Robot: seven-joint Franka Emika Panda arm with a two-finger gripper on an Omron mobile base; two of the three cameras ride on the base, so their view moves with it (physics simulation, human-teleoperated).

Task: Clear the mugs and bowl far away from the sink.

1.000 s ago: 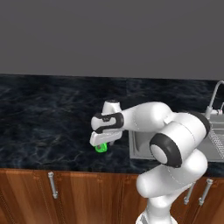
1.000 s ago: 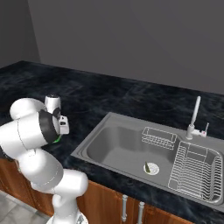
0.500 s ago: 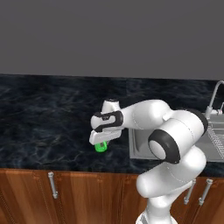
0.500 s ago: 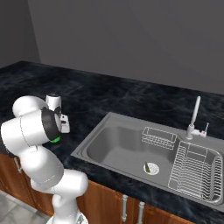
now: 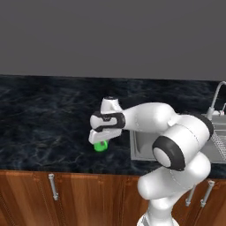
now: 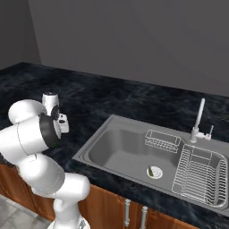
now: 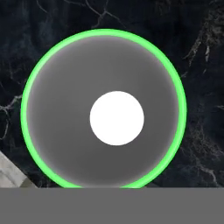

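A small bright green mug (image 5: 101,147) is held in my gripper just above the dark marble counter (image 5: 44,128), just left of the sink (image 5: 140,148). My gripper (image 5: 102,140) points straight down onto it, with the white hand right above the rim. In the hand view I look straight into the mug (image 7: 43,78): green rim, grey inside, white spot at the centre. My fingertips hold the mug. The bowl is out of view.
The steel sink (image 6: 117,154) holds a wire dish rack (image 6: 197,175) at its right end and a small wire basket (image 6: 163,139) at the back. A chrome faucet (image 6: 198,118) rises behind it. Dark counter stretches left of the mug. Wooden cabinet fronts (image 5: 66,194) run below.
The hand has stayed low over the green mug. The arm's elbow has shifted slightly. The mug has risen slightly with the hand.
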